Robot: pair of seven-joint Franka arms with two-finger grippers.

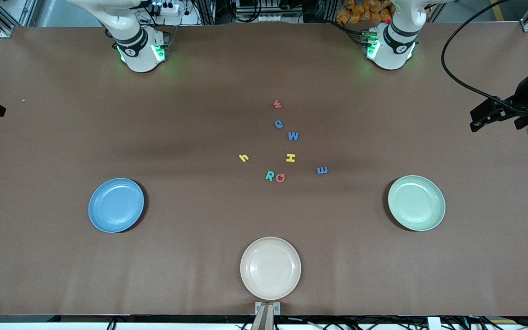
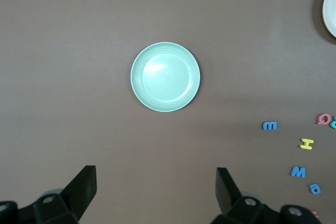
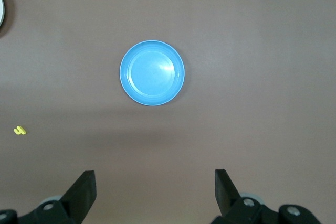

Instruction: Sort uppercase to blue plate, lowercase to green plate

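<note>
Letters lie mid-table, unsorted, so we hold left gripper and right gripper spread, high over green plate and blue plate.

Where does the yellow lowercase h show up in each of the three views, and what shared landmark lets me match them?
Front view: the yellow h lies on the table, at the letter cluster's edge toward the right arm's end.
Left wrist view: not in it; only the capital yellow H shows.
Right wrist view: the small yellow shape at the picture's edge.
Shared landmark: the blue plate, seen in front and right wrist views.
</note>
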